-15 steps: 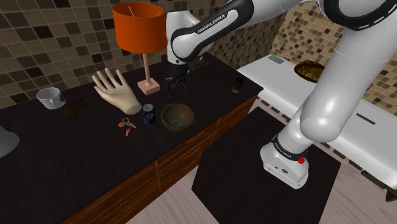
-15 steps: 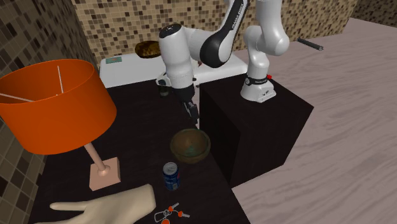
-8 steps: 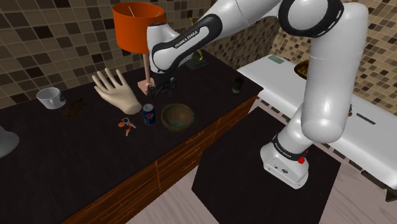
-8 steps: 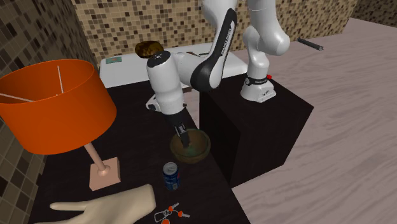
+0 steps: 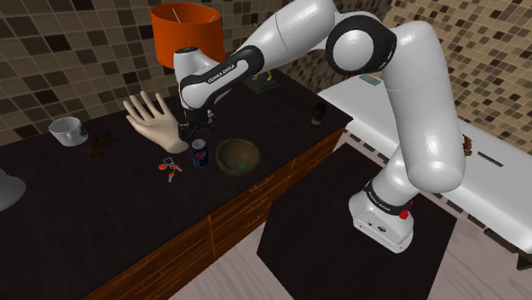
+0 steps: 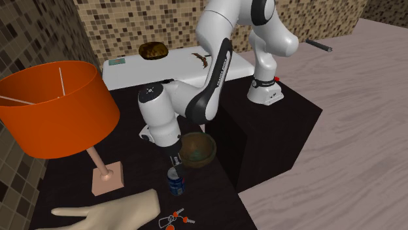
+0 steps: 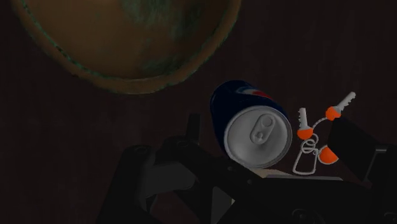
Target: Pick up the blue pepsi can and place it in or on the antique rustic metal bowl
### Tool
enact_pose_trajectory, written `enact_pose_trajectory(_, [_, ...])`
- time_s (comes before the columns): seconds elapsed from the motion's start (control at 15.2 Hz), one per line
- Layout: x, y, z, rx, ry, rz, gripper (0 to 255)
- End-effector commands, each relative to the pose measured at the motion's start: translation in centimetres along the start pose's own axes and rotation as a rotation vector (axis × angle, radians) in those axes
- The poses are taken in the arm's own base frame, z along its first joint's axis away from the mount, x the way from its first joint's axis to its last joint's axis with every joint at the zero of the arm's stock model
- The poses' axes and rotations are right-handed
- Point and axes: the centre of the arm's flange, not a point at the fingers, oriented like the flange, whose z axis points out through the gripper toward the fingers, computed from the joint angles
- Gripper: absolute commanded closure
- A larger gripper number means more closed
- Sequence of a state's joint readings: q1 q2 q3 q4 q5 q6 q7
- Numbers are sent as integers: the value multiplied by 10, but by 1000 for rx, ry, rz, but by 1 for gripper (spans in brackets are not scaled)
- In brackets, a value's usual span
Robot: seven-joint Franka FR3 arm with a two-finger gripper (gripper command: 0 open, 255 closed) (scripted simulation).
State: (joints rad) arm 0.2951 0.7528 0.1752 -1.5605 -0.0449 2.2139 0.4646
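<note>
A blue Pepsi can (image 5: 199, 153) stands upright on the dark counter, just to the shoulder view's left of the brownish, green-stained metal bowl (image 5: 238, 157). My gripper (image 5: 195, 130) hangs right above the can, fingers pointing down. In the second exterior view the gripper (image 6: 174, 161) sits just over the can (image 6: 175, 183), beside the bowl (image 6: 196, 149). In the wrist view the can's silver top (image 7: 257, 137) lies between my spread fingers (image 7: 193, 127), which do not touch it. The gripper (image 7: 273, 139) is open, and the bowl (image 7: 127, 38) lies beyond the can.
An orange lamp (image 5: 186, 34) and a beige hand model (image 5: 158, 122) stand close behind the can. Keys with orange caps (image 5: 169, 168) lie beside it. A mug (image 5: 66, 130) sits at the far left. The counter edge (image 5: 256, 200) runs past the bowl, and a white appliance (image 5: 384, 106) stands beyond.
The arm has swung from above the far side of the bowl, across it, toward the lamp side. The gripper has come down over the can. Can and bowl have not moved.
</note>
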Motion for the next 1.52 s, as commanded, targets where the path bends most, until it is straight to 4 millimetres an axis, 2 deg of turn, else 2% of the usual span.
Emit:
enact_pose_trajectory(0.0, [4, -2, 11, 0, 1, 1, 0])
enact_pose_trajectory(0.33, [4, -2, 40, 0, 1, 1, 0])
enact_pose_trajectory(0.86, [4, -2, 40, 0, 1, 1, 0])
enact_pose_trajectory(0.92, [4, -2, 40, 0, 1, 1, 255])
enact_pose_trajectory(1.45, [4, -2, 40, 0, 1, 1, 255])
